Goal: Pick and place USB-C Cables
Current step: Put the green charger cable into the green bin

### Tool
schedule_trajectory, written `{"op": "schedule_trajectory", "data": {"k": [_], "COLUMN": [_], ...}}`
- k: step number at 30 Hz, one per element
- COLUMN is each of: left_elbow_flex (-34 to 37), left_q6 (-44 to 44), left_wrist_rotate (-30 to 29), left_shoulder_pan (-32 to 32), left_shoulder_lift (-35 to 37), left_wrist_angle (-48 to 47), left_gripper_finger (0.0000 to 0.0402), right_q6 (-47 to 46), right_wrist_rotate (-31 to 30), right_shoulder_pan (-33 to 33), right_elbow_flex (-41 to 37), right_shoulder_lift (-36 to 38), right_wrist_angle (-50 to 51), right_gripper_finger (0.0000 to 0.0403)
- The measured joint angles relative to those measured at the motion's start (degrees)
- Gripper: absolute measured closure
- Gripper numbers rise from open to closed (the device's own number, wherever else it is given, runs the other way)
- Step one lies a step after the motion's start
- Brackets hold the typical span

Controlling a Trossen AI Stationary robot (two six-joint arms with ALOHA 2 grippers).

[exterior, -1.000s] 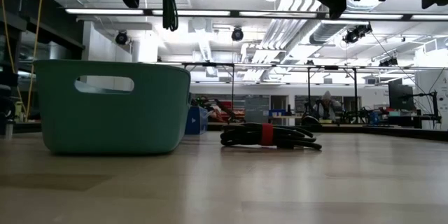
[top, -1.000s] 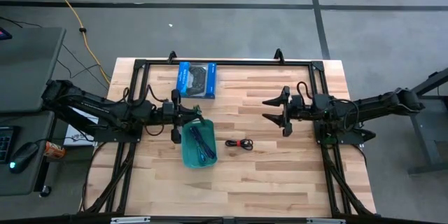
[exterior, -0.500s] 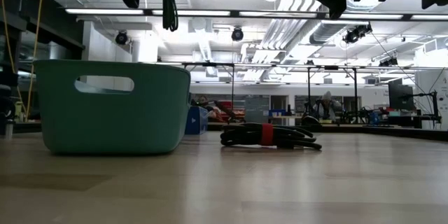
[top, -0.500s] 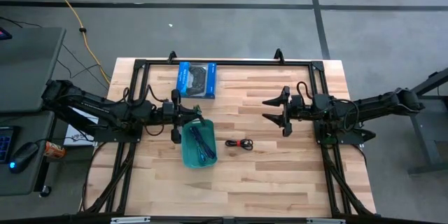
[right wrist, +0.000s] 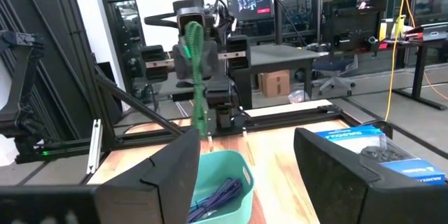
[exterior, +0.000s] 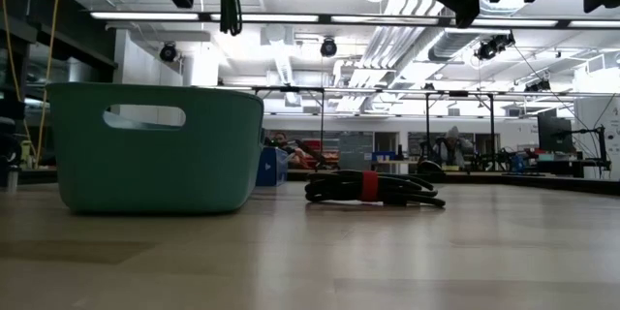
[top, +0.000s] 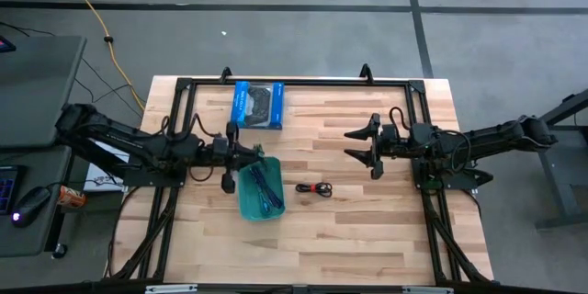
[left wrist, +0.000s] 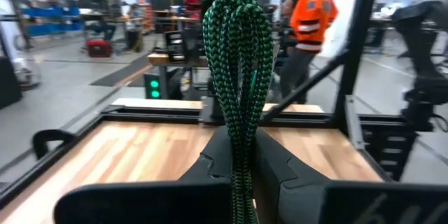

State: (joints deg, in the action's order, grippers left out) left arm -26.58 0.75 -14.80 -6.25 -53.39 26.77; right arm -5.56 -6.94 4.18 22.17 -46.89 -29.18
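Note:
My left gripper [top: 237, 160] is shut on a green braided USB-C cable [left wrist: 238, 63], held in the air by the left rim of the teal bin [top: 260, 204]. The right wrist view shows the green cable [right wrist: 196, 77] upright above the bin [right wrist: 222, 168]. Blue and purple cables [top: 262, 184] lie inside the bin. A black cable with a red tie [top: 315, 187] lies flat on the table, right of the bin. My right gripper [top: 360, 144] is open in the air farther right, with nothing between its fingers. My left gripper pinches the green cable bundle [left wrist: 241, 150] between its two fingers, partway along its length. The fingers [left wrist: 276, 164] point level from the table's left and lie across the bundle. The bundle stands upright, its looped end [left wrist: 236, 7] above the fingers and its lower end [right wrist: 204, 131] clear of the bin.
A blue box picturing a game controller [top: 258, 104] lies at the far side of the table. A black metal frame [top: 294, 81] runs around the table's edges. Bare wood lies between the black cable and the near edge.

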Motion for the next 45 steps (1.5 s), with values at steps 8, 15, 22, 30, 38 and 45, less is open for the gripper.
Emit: {"op": "schedule_trajectory", "data": {"k": [8, 15, 22, 30, 38, 45], "left_elbow_flex": [-6.4, -17.2, -30.2, -39.2, -40.4, -40.4], "left_q6": [-2.5, -6.8, -7.6, -14.0, -16.0, -16.2], "left_wrist_rotate": [-2.5, -5.1, -4.8, -3.4, -6.2, -6.4], "left_shoulder_pan": [-5.6, -9.1, -10.4, -10.5, -10.2, -9.0], "left_shoulder_lift": [-0.7, -6.8, -19.2, -30.7, -39.2, -45.1], "left_wrist_angle": [-11.3, -35.7, -57.3, -65.7, -70.4, -71.8], "left_gripper_finger": [0.0401, 0.0401, 0.0401, 0.0401, 0.0401, 0.0401], "right_q6": [0.0, 0.4, 0.6, 0.6, 0.6, 0.6], "right_wrist_rotate": [0.0, 0.0, -0.4, -0.4, -0.5, -0.5], "right_shoulder_pan": [0.0, 0.0, 0.0, 0.0, 0.0, 0.0], "right_elbow_flex": [0.0, 0.0, 0.0, 0.0, 0.0, 0.0], "right_shoulder_lift": [0.0, 0.0, 0.0, 0.0, 0.0, 0.0], "right_wrist_angle": [0.2, 0.3, 0.3, 0.8, 1.0, 1.2], "right_gripper_finger": [0.018, 0.018, 0.018, 0.018, 0.018, 0.018]}}
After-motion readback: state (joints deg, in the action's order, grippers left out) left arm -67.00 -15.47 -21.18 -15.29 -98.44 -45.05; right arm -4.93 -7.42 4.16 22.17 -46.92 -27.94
